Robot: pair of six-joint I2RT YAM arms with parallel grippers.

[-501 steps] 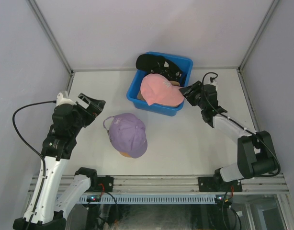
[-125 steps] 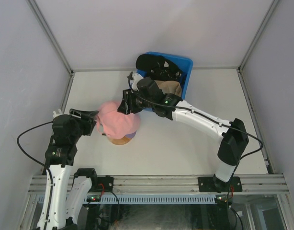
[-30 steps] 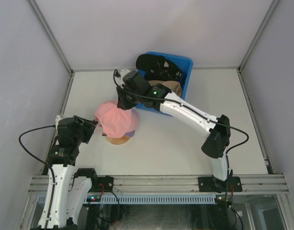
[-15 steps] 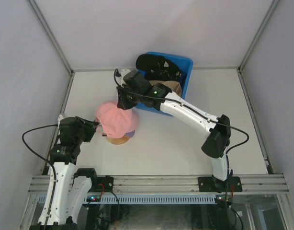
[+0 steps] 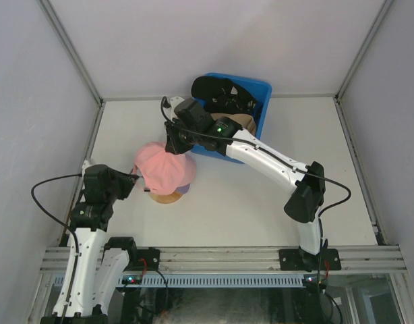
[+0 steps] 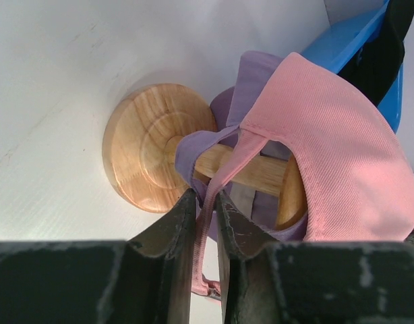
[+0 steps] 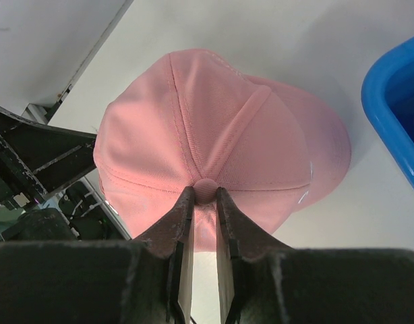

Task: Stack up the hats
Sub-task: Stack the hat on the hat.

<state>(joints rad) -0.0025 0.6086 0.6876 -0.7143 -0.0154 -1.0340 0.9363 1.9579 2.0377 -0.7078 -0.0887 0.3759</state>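
At the left of the white table [image 5: 261, 202], the left gripper [image 6: 205, 217] reaches in low from the side, its jaws drawn narrow with the back strap of the pink cap [image 6: 328, 155] caught between its fingers [image 6: 182, 226]; the overhead view places this gripper [image 5: 133, 179] just beside the cap's left edge. The pink cap [image 5: 163, 167] sits on top of the lavender cap [image 6: 251, 77], and both ride on the wooden stand [image 6: 150, 145], whose round base rests on the table; from above only a sliver of the lavender cap [image 5: 185, 190] and the stand's base [image 5: 165, 198] show below the pink crown. From the upper right, the right gripper [image 7: 205, 194] comes down on the crown of the pink cap [image 7: 214, 121], its jaws nearly together and pinching the small button at the top; from overhead it [image 5: 174, 146] lies over the cap's far edge. Right of the stand, at the back of the table, stands the blue bin [image 5: 262, 88], holding a black cap [image 5: 217, 88] at its far side and a tan cap [image 5: 239, 122] nearer, partly hidden by the right arm.
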